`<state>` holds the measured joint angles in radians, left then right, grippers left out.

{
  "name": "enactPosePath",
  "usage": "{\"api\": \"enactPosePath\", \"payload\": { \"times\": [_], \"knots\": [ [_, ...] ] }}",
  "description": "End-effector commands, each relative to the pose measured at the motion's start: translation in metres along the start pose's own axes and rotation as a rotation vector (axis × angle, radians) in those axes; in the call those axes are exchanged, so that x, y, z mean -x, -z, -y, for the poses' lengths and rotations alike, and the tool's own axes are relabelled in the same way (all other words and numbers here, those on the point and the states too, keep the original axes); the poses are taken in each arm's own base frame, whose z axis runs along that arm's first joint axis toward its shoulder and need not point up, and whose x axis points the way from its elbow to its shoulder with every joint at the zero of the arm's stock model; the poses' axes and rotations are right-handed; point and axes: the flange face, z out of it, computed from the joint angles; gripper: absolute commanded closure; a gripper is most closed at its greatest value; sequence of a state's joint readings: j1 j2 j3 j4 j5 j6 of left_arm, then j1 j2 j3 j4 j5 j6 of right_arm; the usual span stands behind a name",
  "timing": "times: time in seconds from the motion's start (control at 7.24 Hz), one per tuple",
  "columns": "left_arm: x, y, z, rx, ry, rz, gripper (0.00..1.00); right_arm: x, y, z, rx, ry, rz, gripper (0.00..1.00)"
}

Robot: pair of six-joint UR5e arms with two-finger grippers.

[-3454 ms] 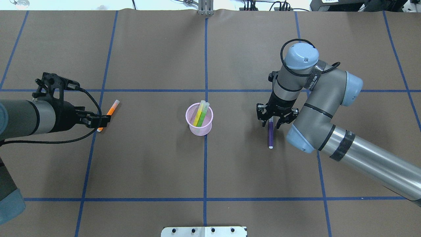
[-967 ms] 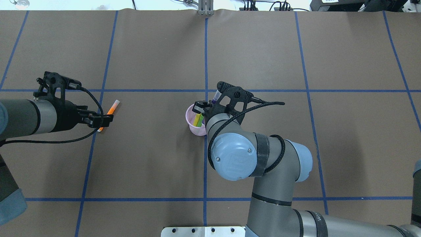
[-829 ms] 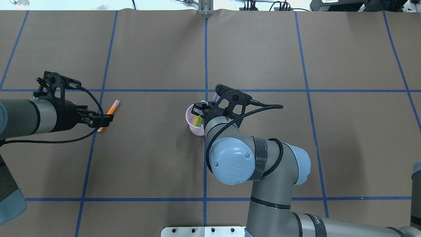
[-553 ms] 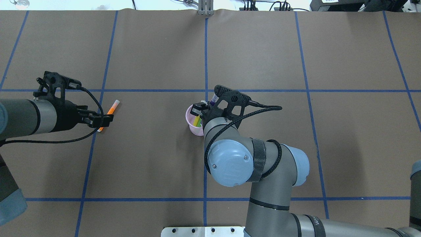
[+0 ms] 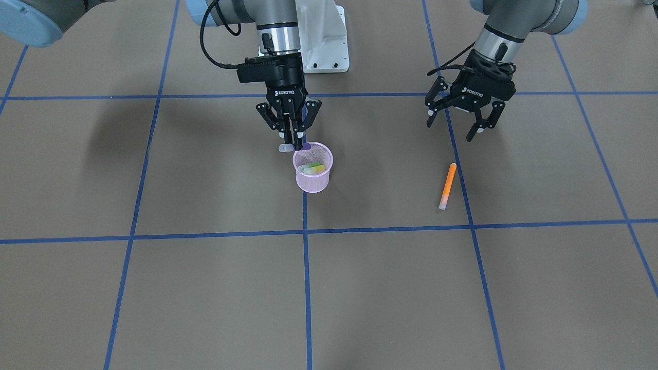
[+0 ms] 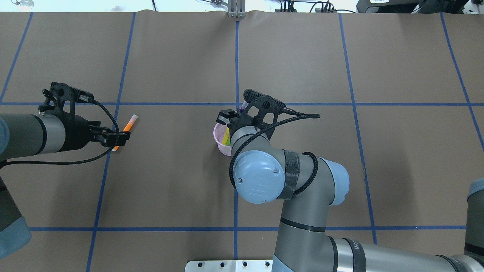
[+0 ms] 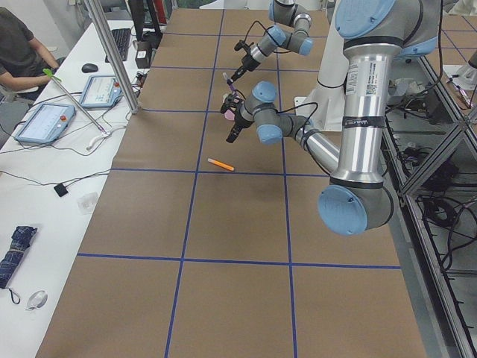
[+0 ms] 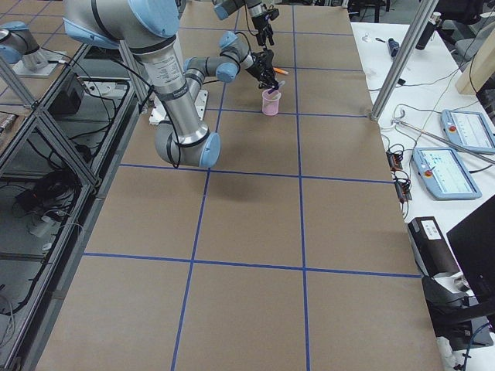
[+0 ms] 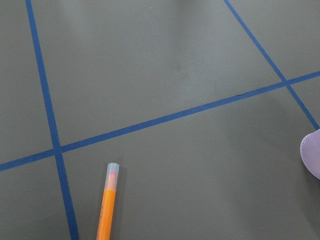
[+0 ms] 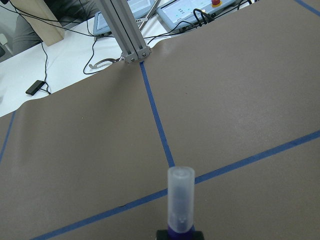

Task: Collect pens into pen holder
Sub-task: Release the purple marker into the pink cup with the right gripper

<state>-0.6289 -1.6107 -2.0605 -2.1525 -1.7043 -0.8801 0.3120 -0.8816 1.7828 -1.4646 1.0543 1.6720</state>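
The pink mesh pen holder (image 5: 313,174) stands at the table's centre with the yellow pen (image 5: 318,168) and green pen (image 5: 307,168) inside. My right gripper (image 5: 294,146) is shut on the purple pen (image 5: 305,146) and holds it tilted just above the holder's near rim. Its pale cap (image 10: 180,200) points away in the right wrist view. The orange pen (image 5: 448,186) lies flat on the table. My left gripper (image 5: 455,128) hangs open and empty just short of it. From overhead, the right wrist hides most of the holder (image 6: 220,138).
Brown table paper with blue tape grid lines (image 5: 304,231). The right arm's elbow (image 6: 261,177) sits over the table's middle front. A metal post (image 6: 236,9) stands at the far edge. The left wrist view shows the orange pen (image 9: 107,205) and the holder's edge (image 9: 312,155).
My right gripper took the purple pen off the table and carried it left to the holder, still edging over it. The left arm has not moved.
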Motion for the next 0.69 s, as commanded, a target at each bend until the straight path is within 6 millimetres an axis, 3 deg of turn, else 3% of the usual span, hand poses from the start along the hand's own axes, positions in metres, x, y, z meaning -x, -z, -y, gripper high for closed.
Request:
{"api": "enactPosePath", "payload": {
  "times": [0.0, 0.28, 0.41, 0.55],
  "knots": [
    [0.002, -0.004, -0.002, 0.006, -0.001, 0.006, 0.01, -0.001, -0.002, 0.0, 0.0, 0.003, -0.004, 0.01],
    [0.0, -0.023, 0.0, 0.052, -0.007, 0.053, 0.01, -0.006, 0.02, 0.015, 0.032, -0.01, 0.031, 0.0],
    [0.004, -0.031, 0.002, 0.164, -0.031, 0.099, 0.01, -0.025, 0.035, 0.034, 0.08, -0.025, 0.042, 0.0],
    [0.005, -0.03, 0.024, 0.254, -0.153, 0.134, 0.01, -0.048, 0.041, 0.066, 0.161, -0.024, 0.034, 0.0]
  ]
}}
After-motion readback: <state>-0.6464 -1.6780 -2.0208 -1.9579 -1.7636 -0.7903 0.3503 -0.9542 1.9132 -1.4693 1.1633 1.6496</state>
